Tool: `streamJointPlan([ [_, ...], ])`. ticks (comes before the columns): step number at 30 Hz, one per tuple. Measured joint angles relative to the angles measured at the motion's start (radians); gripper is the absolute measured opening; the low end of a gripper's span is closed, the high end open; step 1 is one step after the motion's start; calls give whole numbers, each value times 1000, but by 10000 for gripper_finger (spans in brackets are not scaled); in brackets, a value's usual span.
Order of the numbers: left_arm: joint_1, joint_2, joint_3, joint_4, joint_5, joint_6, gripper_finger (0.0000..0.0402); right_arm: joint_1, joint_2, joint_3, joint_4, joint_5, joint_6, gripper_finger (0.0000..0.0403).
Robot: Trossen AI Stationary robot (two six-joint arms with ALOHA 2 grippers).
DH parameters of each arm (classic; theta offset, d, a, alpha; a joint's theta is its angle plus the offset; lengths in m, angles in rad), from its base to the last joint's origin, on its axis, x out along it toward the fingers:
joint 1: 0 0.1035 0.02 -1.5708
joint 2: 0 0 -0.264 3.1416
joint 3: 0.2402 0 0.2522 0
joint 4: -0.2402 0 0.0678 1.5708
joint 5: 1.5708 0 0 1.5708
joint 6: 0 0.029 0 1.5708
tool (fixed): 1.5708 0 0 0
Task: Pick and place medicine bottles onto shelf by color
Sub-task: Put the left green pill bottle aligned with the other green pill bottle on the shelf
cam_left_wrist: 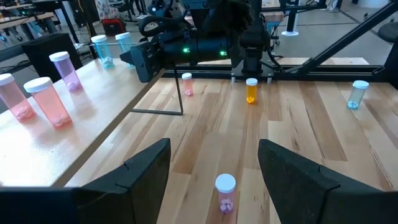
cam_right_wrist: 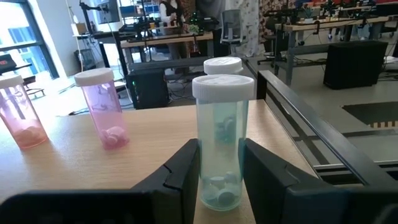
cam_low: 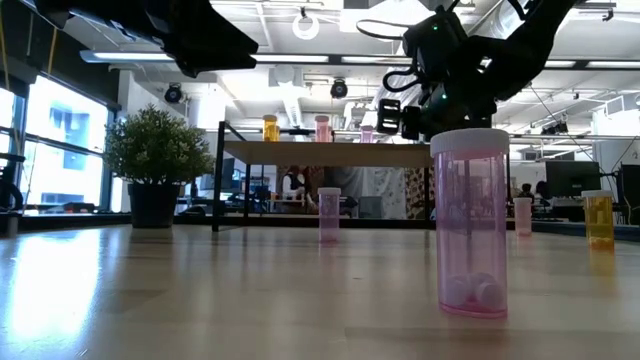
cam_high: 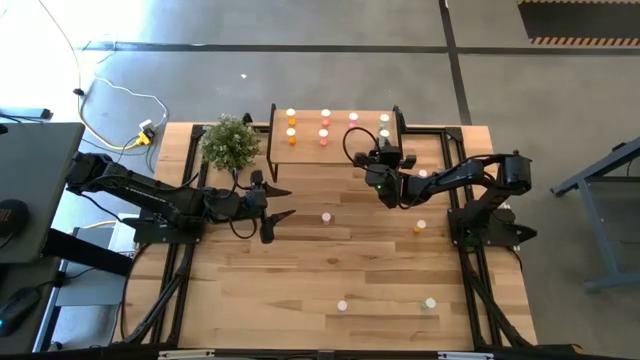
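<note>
White-capped medicine bottles [cam_high: 324, 131] show orange, light pink, deep pink and pale green bodies; the shelf [cam_high: 340, 153] has a light wood top on black framing, the tabletop [cam_high: 330, 270] pale striped planks, the potted plant [cam_high: 231, 141] green.

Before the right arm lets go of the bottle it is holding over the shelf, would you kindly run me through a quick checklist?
1. Right gripper shut on pale green bottle: ok.
2. Bottle upright: ok.
3. Bottle over the shelf, beside another pale green one: ok.
4. Bottle base resting on the shelf: cannot tell.
5. Clear of the pink bottle: ok.
6. Left gripper open, away over the table: ok.
</note>
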Motion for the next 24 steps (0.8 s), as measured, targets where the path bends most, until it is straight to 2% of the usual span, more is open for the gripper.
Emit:
streamJointPlan([
  [6,0,0,0,0,0,0,234,0,0,0,0,-1,-2,97],
  [16,0,0,0,0,0,0,234,0,0,0,2,-4,-3,154],
  [24,0,0,0,0,1,0,234,0,1,0,63,-5,-52,158],
])
